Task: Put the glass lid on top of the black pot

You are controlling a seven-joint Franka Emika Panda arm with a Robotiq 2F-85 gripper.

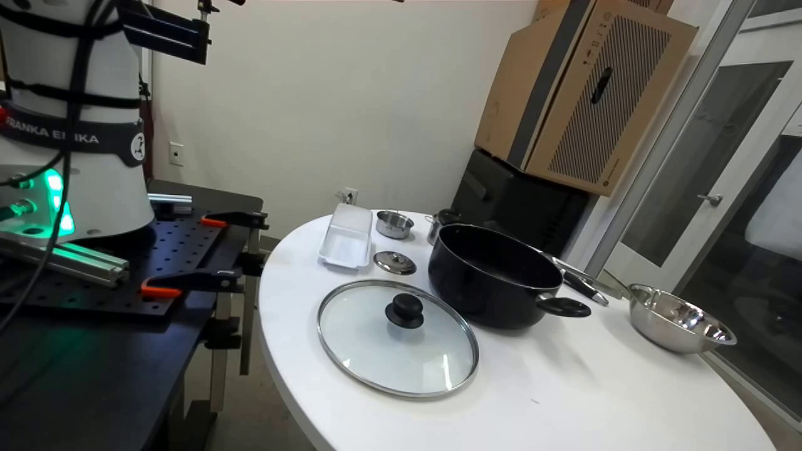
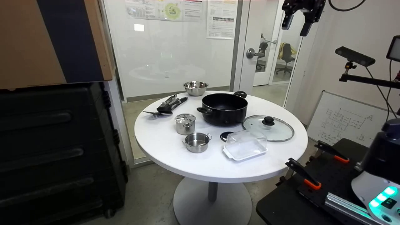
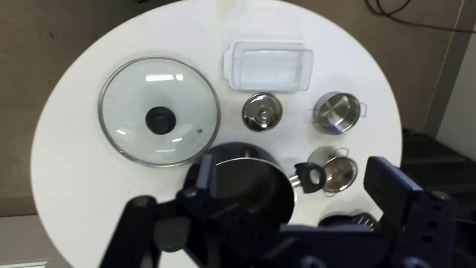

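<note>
The glass lid, a clear disc with a metal rim and black knob, lies flat on the white table, knob up, in both exterior views (image 1: 401,351) (image 2: 278,131) and the wrist view (image 3: 160,120). The black pot stands beside it, uncovered and empty, in both exterior views (image 1: 489,282) (image 2: 224,112). In the wrist view the pot (image 3: 253,186) is partly hidden by my gripper. My gripper (image 2: 296,28) is high above the table in an exterior view, fingers pointing down. In the wrist view my gripper (image 3: 297,173) is wide open with nothing between its fingers.
Near the pot are a clear plastic container (image 2: 245,150), a small steel lid (image 3: 262,111), a small open steel pot (image 2: 197,142) and a lidded steel pot (image 2: 185,125). Black utensils (image 2: 170,104) and a steel bowl (image 1: 680,322) lie beyond it. Cardboard boxes (image 1: 583,94) stand beside the table.
</note>
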